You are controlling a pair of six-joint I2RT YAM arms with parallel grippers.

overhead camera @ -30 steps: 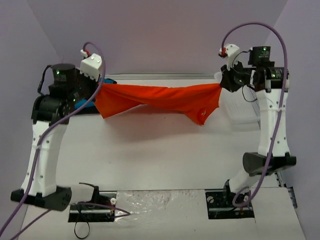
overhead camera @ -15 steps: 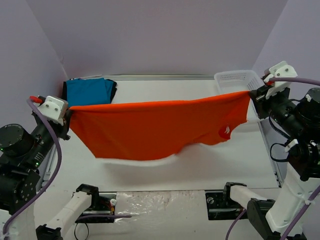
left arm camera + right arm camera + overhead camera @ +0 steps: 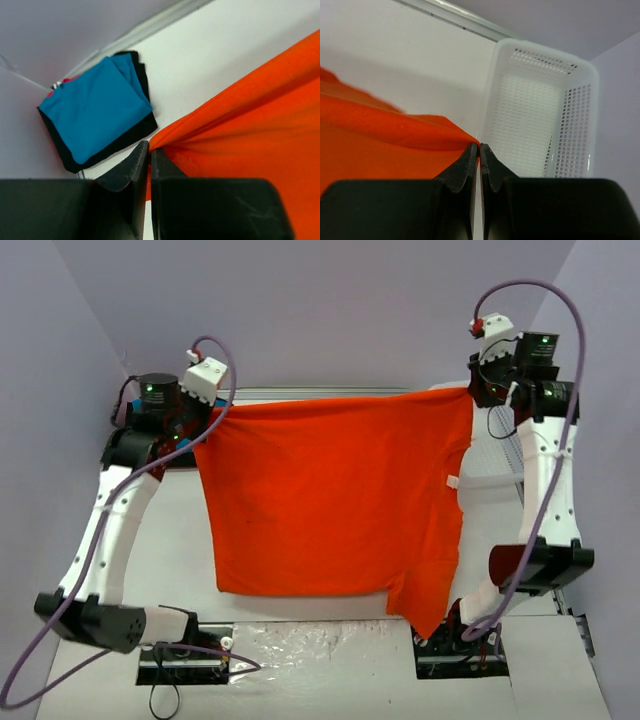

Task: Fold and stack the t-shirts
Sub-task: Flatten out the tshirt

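Mostly hidden: black t-shirt (image 3: 122, 139) under turquoise t-shirt (image 3: 92, 117).

A white plastic mesh basket (image 3: 540, 115) sits at the far right corner of the white table (image 3: 160, 540), just beside a metal rail (image 3: 445, 15) running along the far edge. Pale purple walls (image 3: 330, 310) enclose the table on three sides. A crinkled clear sheet (image 3: 320, 645) lies at the table's near edge.

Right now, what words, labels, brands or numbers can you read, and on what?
None readable.
The bright orange-red cloth t-shirt carries a small white mark, too small to read.
The white plastic mesh basket and folded turquoise-blue shirt show no text.
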